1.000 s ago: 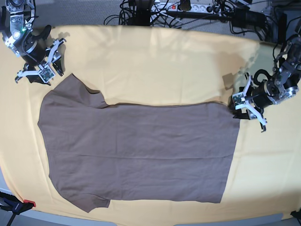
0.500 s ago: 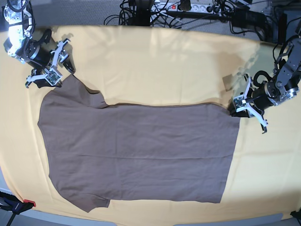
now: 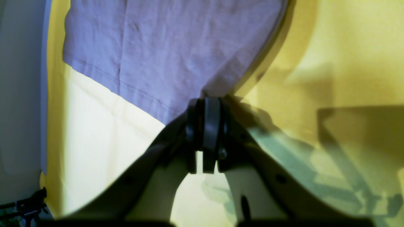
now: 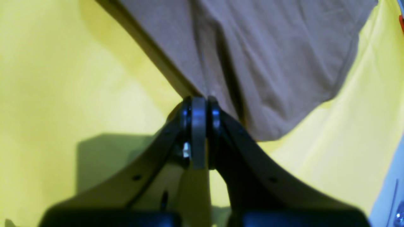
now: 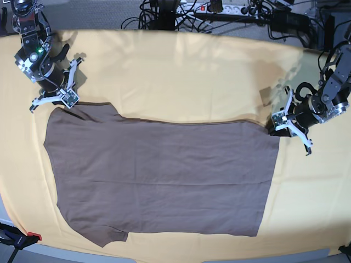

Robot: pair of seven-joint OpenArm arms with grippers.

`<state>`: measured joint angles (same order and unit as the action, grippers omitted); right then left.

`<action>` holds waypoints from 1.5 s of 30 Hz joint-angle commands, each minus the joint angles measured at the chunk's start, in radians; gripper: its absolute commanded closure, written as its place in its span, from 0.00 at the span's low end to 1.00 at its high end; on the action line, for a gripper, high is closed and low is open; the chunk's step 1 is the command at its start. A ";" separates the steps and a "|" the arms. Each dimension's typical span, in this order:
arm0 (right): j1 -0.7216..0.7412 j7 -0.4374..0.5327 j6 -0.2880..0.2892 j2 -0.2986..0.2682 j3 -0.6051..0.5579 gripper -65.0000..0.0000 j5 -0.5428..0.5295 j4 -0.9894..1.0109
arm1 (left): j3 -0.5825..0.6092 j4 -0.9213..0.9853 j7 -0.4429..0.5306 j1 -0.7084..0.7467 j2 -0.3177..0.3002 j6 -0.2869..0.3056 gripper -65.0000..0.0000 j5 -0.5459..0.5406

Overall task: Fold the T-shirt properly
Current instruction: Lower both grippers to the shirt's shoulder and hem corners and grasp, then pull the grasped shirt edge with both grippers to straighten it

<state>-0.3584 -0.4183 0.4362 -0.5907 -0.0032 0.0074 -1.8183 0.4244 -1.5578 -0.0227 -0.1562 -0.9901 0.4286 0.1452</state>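
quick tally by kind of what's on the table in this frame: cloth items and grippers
T-shirts: 1, the taupe T-shirt lying flat
Cloths: 1, the yellow cloth under it
Grippers: 2, the left gripper at the shirt's corner on the base view's right, the right gripper at its corner on the left, both shut on fabric
Total: 4

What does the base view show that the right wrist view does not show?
Only the base view shows the whole T-shirt spread flat, the left gripper at its far-right corner, and cables behind the table. Only the right wrist view shows the right gripper closed on the sleeve edge, close up. Both show the yellow cloth under the shirt.
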 commanded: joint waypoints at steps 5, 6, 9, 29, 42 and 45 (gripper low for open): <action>0.000 -0.079 0.036 -0.082 0.010 1.00 -0.039 -0.058 | -0.013 -0.043 0.027 -0.050 -0.059 0.077 1.00 -0.082; -0.002 -0.114 0.037 -0.091 0.010 1.00 -0.063 -0.072 | -0.013 -0.060 0.031 -0.049 -0.071 0.107 1.00 -0.084; -0.023 -0.169 0.036 -0.121 0.010 1.00 -0.107 -0.119 | -0.013 -0.118 0.047 -0.049 -0.114 0.185 1.00 -0.084; -0.477 -0.266 -0.075 -0.157 0.011 1.00 0.088 -0.478 | -0.013 -0.307 0.094 0.097 -0.338 0.270 1.00 -0.181; -0.621 -0.302 -0.088 -0.152 0.011 1.00 0.109 -0.511 | -0.013 -0.409 0.098 0.179 -0.470 0.270 1.00 -0.180; -0.658 -0.302 -0.089 -0.152 0.011 1.00 0.154 -0.511 | -0.013 -0.409 0.098 0.179 -0.492 0.270 1.00 -0.181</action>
<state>-1.0092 -0.7189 0.3519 -0.7315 0.0017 0.1555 -2.3119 0.4248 -1.9572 0.0570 0.0334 -1.4551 0.7006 -0.0231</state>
